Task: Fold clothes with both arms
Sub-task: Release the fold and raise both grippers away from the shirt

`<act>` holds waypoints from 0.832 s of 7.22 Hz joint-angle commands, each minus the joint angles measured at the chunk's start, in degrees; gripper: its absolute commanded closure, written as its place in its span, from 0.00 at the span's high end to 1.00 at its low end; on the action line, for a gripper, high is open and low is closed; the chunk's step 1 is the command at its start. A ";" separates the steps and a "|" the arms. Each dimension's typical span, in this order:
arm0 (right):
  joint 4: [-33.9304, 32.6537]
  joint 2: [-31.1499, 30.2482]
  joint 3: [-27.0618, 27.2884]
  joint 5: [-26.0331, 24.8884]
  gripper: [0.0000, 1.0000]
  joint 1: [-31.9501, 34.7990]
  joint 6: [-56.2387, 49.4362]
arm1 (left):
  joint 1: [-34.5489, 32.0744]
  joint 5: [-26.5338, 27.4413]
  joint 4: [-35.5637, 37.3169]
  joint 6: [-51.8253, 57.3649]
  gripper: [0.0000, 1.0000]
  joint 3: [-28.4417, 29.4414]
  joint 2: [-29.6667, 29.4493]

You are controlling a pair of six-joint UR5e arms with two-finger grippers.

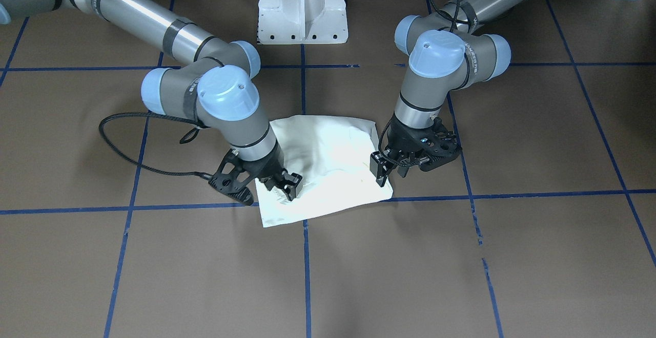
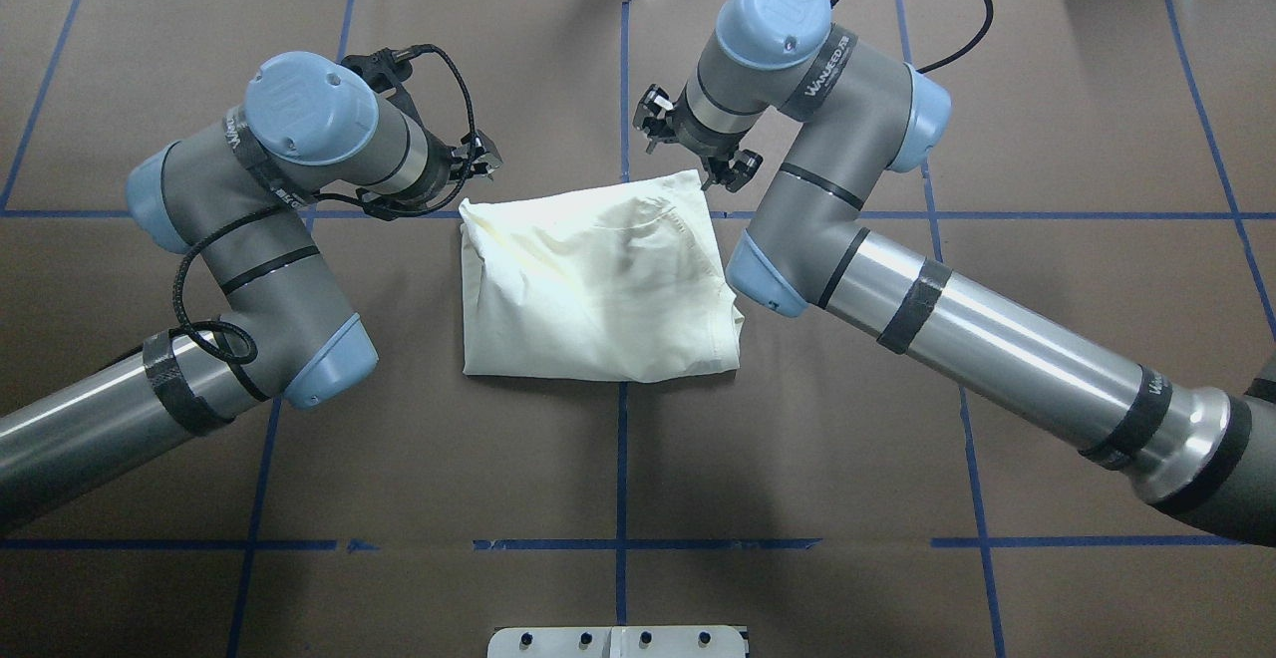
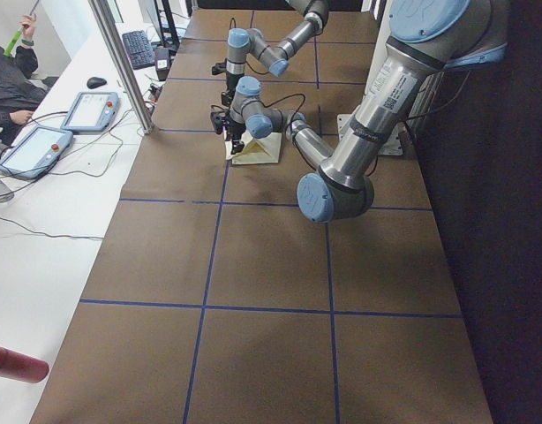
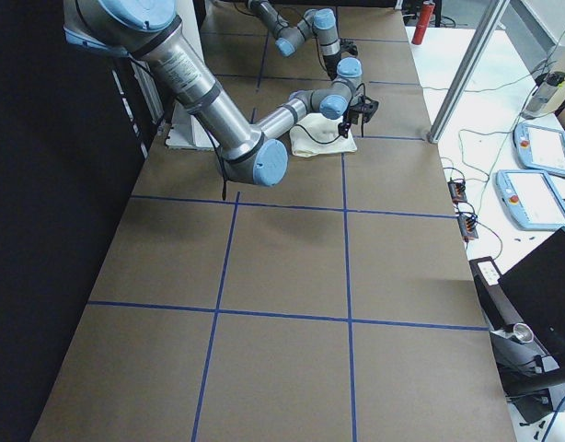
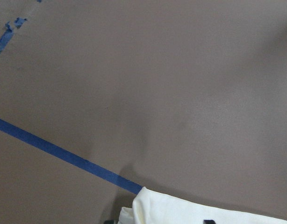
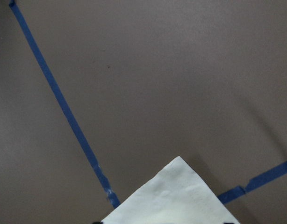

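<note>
The cream-white shirt (image 2: 598, 279) lies folded into a rough rectangle at the table's middle, plain side up; no print shows. It also shows in the front view (image 1: 328, 159). My left gripper (image 1: 380, 170) stands low over the shirt's far left corner, jaws apart, holding nothing. My right gripper (image 1: 288, 187) stands low over the far right corner, jaws apart, fingers clear of the cloth. The left wrist view shows a shirt corner (image 5: 190, 212) flat on the table at its bottom edge. The right wrist view shows the other corner (image 6: 176, 198) the same way.
The white pedestal base (image 1: 302, 7) stands at the robot's side of the table. Blue tape lines (image 2: 620, 459) cross the brown table cover. Beyond the table's far edge are a metal post (image 3: 121, 62), control tablets (image 3: 37, 146) and a red bottle (image 3: 15, 364).
</note>
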 commanded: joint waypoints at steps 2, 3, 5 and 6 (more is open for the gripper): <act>-0.74 -1.73 2.52 7.26 1.00 6.32 -7.50 | 0.74 -0.27 -18.08 -3.52 1.00 -1.69 5.25; -0.91 -3.40 4.62 7.61 1.00 7.73 -8.99 | 2.23 -0.36 -26.53 -6.78 1.00 1.71 5.53; -2.92 -5.87 8.14 10.77 1.00 10.72 -11.63 | 4.26 -0.44 -40.43 -10.49 1.00 9.88 5.28; -6.16 -5.96 9.72 10.78 1.00 10.99 -13.56 | 4.27 -4.27 -43.98 -10.94 1.00 12.27 5.01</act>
